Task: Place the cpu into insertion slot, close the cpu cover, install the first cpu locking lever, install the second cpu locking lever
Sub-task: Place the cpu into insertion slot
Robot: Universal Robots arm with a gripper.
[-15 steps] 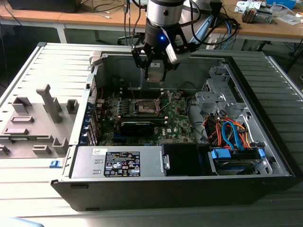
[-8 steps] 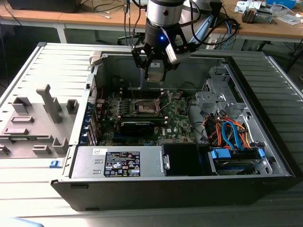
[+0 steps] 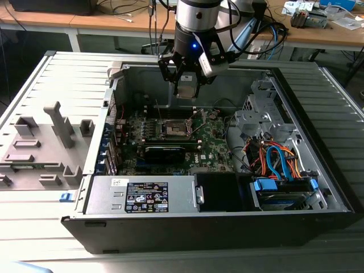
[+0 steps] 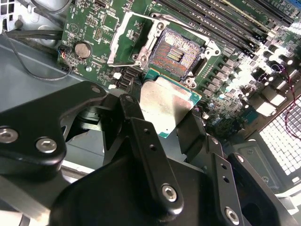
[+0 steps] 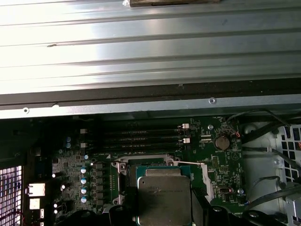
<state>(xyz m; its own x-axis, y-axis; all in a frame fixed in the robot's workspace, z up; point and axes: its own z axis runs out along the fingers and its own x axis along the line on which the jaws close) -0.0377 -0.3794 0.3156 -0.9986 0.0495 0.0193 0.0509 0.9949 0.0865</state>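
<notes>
Open computer case (image 3: 227, 227) on a ribbed grey surface (image 3: 34, 79), green motherboard (image 4: 94, 28) exposed inside. Above the board, a black gripper (image 4: 162, 120) closed on the cpu (image 4: 167, 101), pinching the silvery square by two opposite edges, flat side up in both wrist views. Beneath it on the board, the insertion slot (image 4: 181, 52), bare, its field of tiny contacts exposed. Just beside the slot, the cpu cover (image 4: 148, 40), swung up and open, off the socket. Chip and socket apart, with air between them.

Step in hand, by the look of it: seating the chip. Probably best done by squaring the chip's edges to the socket rim before going down, keeping it level, lowering straight with no sliding across the contacts, and letting go only once flat inside the rim. Worth minding: the raised cover and the thin metal lever (image 5: 190, 164) beside the socket, both near the gripper's way down.
</notes>
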